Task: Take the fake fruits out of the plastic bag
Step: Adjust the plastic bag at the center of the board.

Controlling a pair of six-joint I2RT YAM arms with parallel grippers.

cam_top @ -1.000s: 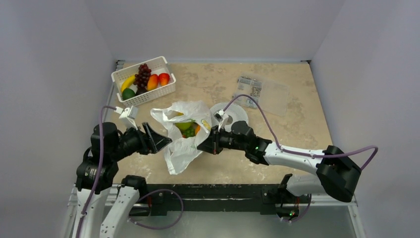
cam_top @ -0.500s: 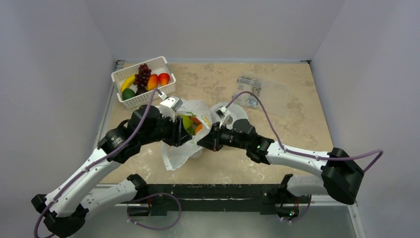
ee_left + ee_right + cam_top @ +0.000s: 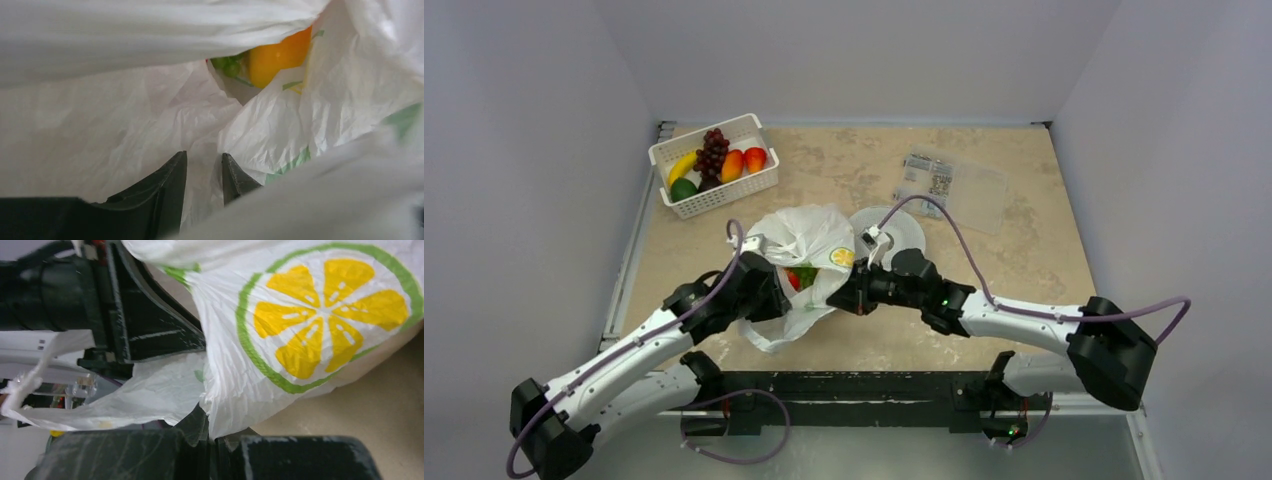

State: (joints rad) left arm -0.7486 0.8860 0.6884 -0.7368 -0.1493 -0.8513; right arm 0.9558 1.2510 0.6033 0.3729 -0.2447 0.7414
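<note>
The plastic bag (image 3: pixel 809 240) lies crumpled near the near edge of the counter (image 3: pixel 1024 250), just in front of a white plate (image 3: pixel 904 228), and the right gripper (image 3: pixel 210 432) is clamped on its lemon-printed rim at the right side. The left gripper (image 3: pixel 204 182) sits inside the mouth from the left, its fingers drawn narrow onto a fold of the film, with the fake fruits (image 3: pixel 275 55), orange and green, deeper in under an overhanging sheet. Bare counter lies open to the right and far side, while a white basket (image 3: pixel 724 195) sits at the far left corner.
</note>
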